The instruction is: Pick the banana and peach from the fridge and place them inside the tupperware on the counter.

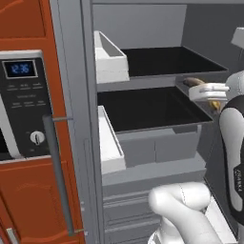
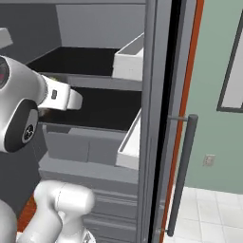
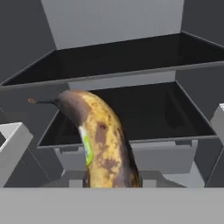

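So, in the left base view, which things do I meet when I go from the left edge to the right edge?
Black oven control panel with a blue clock → long grey bar handle → white door bins of the grey fridge → black fridge shelves → yellow-brown spotted banana.

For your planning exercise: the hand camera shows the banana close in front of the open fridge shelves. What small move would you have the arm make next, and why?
Probably draw the hand straight back out of the fridge. The banana rises from the gripper's position in the hand view, seemingly held, though the fingertips are hidden. It hangs in front of the black shelves, resting on neither. The tupperware isn't in these views, so clearing the fridge comes first.
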Robot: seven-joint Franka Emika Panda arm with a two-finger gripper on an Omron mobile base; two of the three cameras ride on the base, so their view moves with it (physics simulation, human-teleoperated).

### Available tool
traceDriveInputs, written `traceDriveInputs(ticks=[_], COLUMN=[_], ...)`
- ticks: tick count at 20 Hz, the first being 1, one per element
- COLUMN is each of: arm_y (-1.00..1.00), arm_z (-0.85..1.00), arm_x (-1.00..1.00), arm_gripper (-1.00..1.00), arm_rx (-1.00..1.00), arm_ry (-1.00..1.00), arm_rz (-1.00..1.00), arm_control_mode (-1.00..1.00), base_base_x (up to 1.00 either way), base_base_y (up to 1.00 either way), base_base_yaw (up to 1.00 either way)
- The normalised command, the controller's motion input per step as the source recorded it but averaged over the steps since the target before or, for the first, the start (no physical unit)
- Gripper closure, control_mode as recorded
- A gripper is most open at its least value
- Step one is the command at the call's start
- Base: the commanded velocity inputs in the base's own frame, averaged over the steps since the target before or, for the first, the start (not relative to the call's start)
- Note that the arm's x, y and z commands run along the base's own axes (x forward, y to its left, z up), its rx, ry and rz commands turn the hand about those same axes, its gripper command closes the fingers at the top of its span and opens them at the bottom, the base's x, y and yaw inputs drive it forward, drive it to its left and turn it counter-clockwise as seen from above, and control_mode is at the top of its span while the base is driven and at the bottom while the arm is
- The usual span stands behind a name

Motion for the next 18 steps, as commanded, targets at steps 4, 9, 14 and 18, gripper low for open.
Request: traceDriveInputs(ticks=[4,9,14,18], arm_y=[0.00,0.00,0.00,0.00], arm_z=[0.00,0.00,0.00,0.00], arm_x=[0.00,0.00,0.00,0.00], arm_gripper=[1.00,1.00,1.00,1.00], arm_rx=[0.00,0.00,0.00,0.00], arm_ry=[0.00,0.00,0.00,0.00], arm_rz=[0.00,0.00,0.00,0.00], arm_control_mode=[1.00,1.00,1.00,1.00], base_base_x=[-1.00,-1.00,-1.00,-1.00], base_base_y=[0.02,0.05,0.25,0.40], base_base_yaw=[0.02,0.31,0.58,0.84])
